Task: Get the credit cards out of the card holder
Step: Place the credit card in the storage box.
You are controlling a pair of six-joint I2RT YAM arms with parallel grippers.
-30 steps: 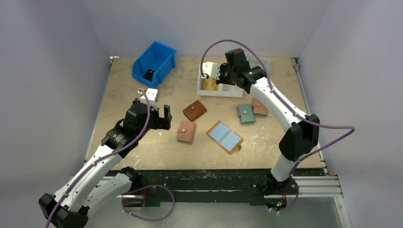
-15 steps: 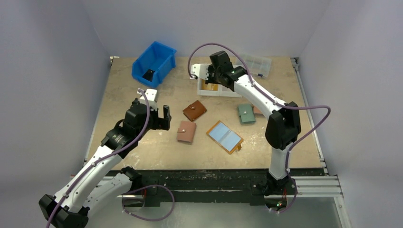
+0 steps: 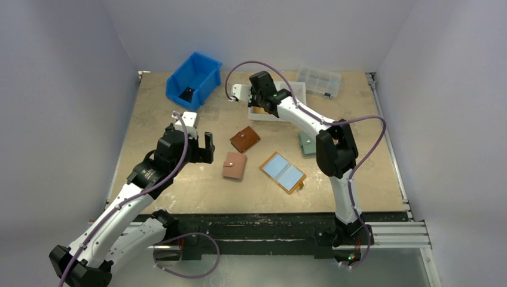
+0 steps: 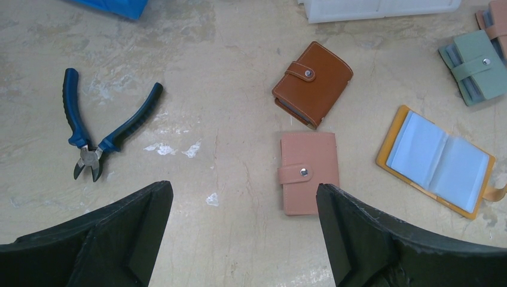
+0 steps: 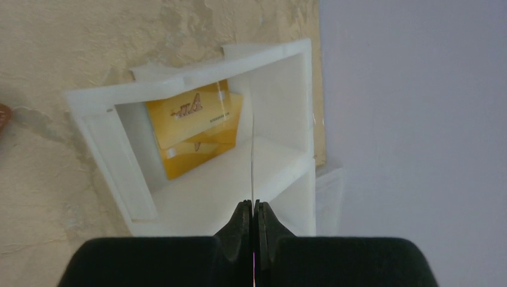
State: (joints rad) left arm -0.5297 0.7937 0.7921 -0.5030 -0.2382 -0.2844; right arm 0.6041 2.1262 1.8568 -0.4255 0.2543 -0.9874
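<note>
The mustard-orange card holder (image 3: 283,172) lies open on the table, its bluish sleeves (image 4: 439,161) facing up. My right gripper (image 5: 252,206) is shut on a thin credit card (image 5: 252,155), seen edge-on, above a white tray (image 5: 281,72). Two orange-yellow credit cards (image 5: 194,128) lie in that tray. In the top view the right gripper (image 3: 256,95) hovers at the tray's left end. My left gripper (image 4: 245,197) hangs open and empty over bare table, just left of a pink wallet (image 4: 308,173), and well left of the card holder.
A brown wallet (image 4: 312,84) and a green wallet (image 4: 478,66) lie closed near the holder. Blue-handled pliers (image 4: 98,128) lie to the left. A blue bin (image 3: 194,79) and a clear organiser box (image 3: 320,81) stand at the back.
The right arm has swung left along the back of the table with the card, its gripper now over the tray's left end. The left arm has stayed still.
</note>
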